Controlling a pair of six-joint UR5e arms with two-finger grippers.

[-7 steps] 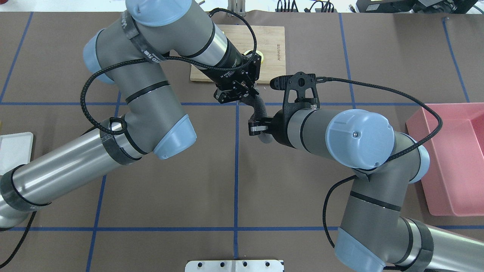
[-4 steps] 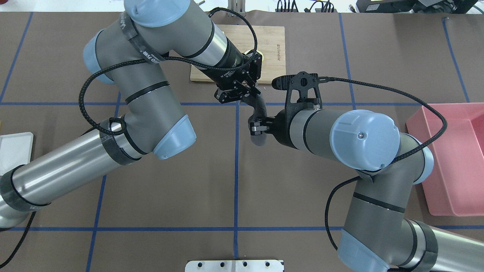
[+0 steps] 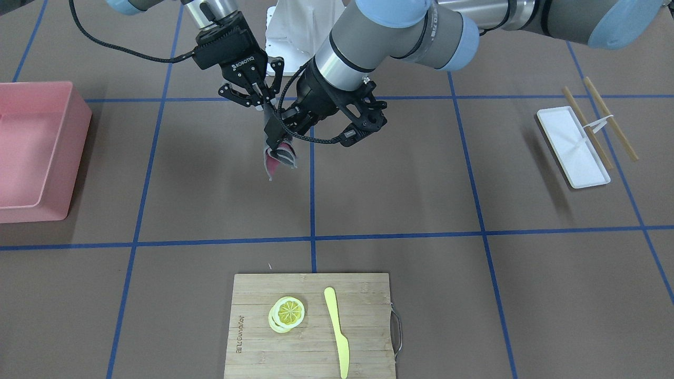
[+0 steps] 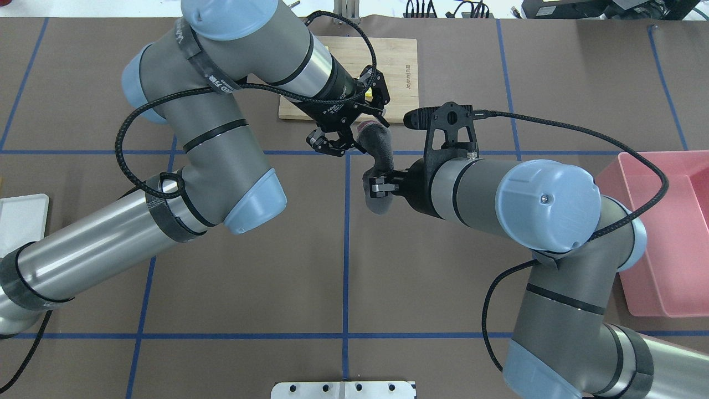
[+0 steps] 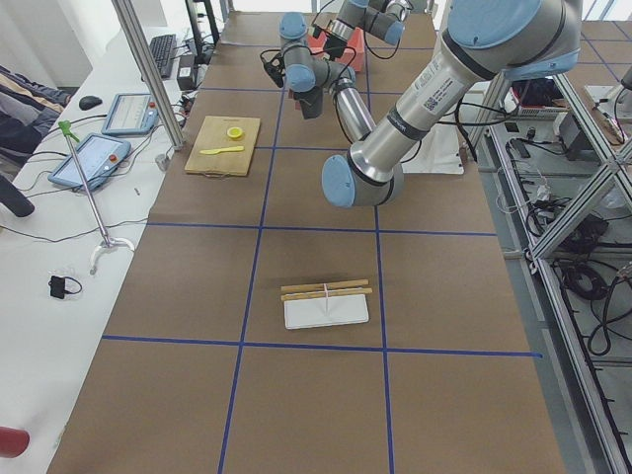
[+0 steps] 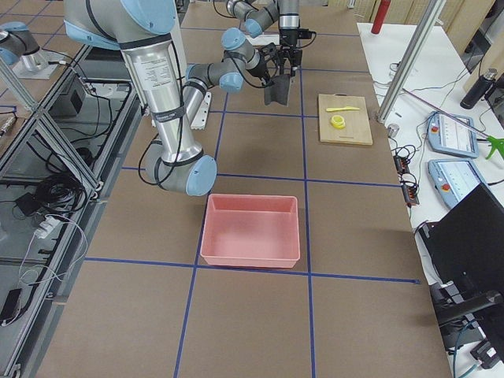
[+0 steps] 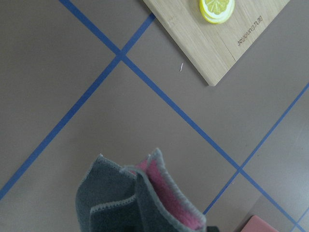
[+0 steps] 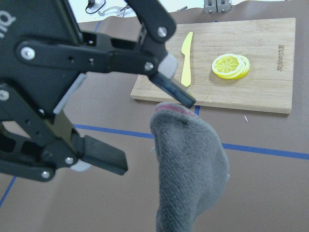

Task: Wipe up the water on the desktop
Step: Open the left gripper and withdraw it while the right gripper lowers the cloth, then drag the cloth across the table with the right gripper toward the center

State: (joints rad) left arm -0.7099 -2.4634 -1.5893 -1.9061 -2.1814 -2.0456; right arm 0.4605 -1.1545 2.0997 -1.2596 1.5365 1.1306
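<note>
The brown desktop (image 4: pixel 249 277) carries a grid of blue tape lines, and I see no wet patch on it. A grey cloth with a pink inner side (image 4: pixel 379 158) hangs above the middle of the table. My right gripper (image 4: pixel 376 187) is shut on the cloth's upper edge. In the front-facing view the right gripper (image 3: pixel 261 105) holds it and the cloth (image 3: pixel 276 155) dangles below. My left gripper (image 4: pixel 350 130) is open, its fingers (image 8: pixel 174 92) spread on either side of the cloth's free end (image 8: pixel 186 145) without gripping it. The left wrist view shows the cloth (image 7: pixel 140 198) below the camera.
A bamboo cutting board (image 3: pixel 363 326) at the far middle holds lemon slices (image 3: pixel 287 311) and a yellow knife (image 3: pixel 337 331). A pink bin (image 3: pixel 37 152) stands on my right. A white tray (image 3: pixel 574 147) with chopsticks (image 3: pixel 613 118) lies on my left.
My left gripper was shut on the cloth's upper end and has opened, letting go. The right gripper still holds the cloth and has risen slightly.
</note>
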